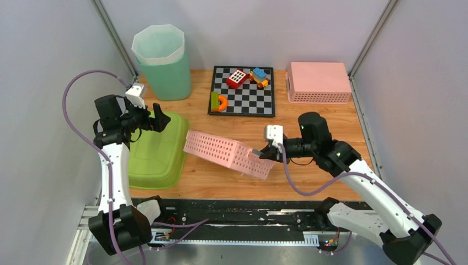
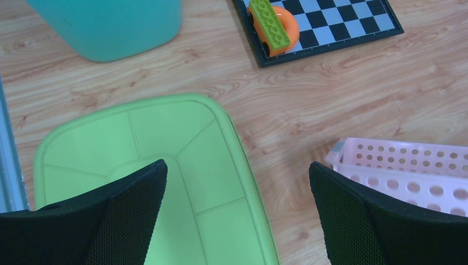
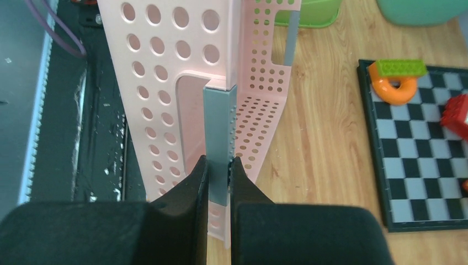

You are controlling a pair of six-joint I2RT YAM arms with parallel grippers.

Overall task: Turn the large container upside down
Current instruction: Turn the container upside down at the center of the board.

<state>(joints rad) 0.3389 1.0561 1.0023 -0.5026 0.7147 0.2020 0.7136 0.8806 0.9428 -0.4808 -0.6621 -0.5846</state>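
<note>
The large pink container (image 1: 221, 152) sat near the middle of the table (image 1: 281, 116), its long axis running from roughly 10 o'clock to 4 o'clock in the top view. It was tilted, not flat: the 10 o'clock end was low towards the wood and the 4 o'clock end was lifted, with one long perforated wall turned up to the overhead camera. Which way its open mouth faced I could not tell for sure. The right gripper (image 1: 264, 153) came in from 3 o'clock and was clenched on that raised end. In the right wrist view its fingers (image 3: 193, 182) pinched a thin grey strip on the container's edge, and the pink walls stretched straight away from the jaws towards 12 o'clock. The left gripper (image 1: 154, 121) held nothing, with its jaws spread wide. It hovered over the far edge of an overturned green basin (image 1: 157, 157) that lay at 9 o'clock from the container, close beside its low end. A teal bin (image 1: 163, 66) stood upright at 11 o'clock in the far left corner. A chessboard (image 1: 248, 99) carrying toy blocks (image 1: 237, 78) lay at 12 o'clock, and a smaller pink basket (image 1: 318, 80) sat at about 1 o'clock, well apart from the container.
</note>
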